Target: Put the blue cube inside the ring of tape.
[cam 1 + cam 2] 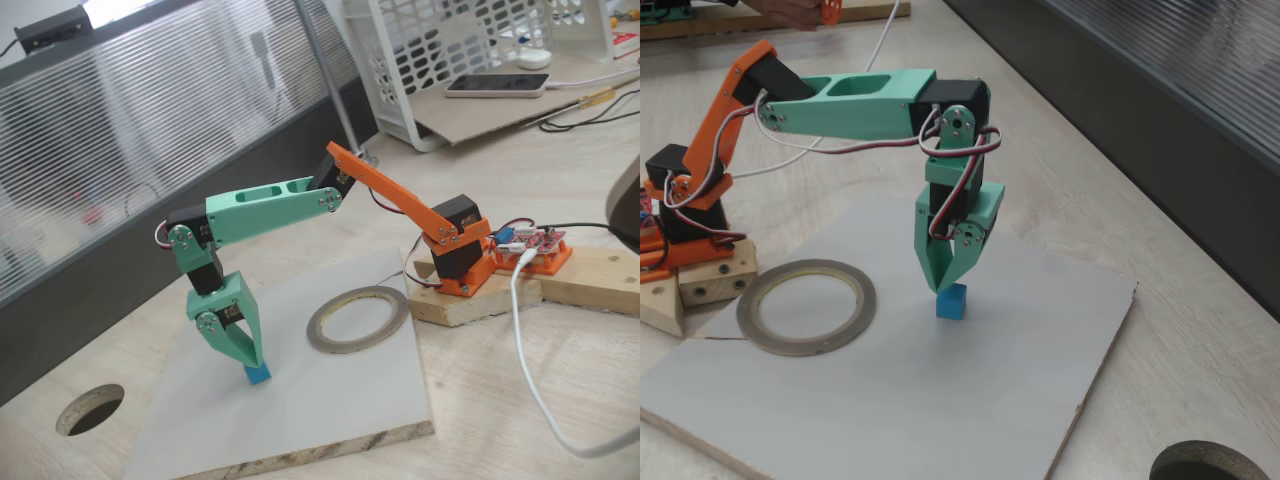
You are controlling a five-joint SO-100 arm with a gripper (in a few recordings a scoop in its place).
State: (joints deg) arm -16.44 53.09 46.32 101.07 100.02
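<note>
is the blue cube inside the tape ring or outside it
Outside. The blue cube sits on the grey board, clear of the ring of tape, under the gripper.

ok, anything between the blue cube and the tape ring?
Nothing visible. Bare grey board lies between the blue cube and the ring of tape. The fingers already sit at the cube's top.
</note>
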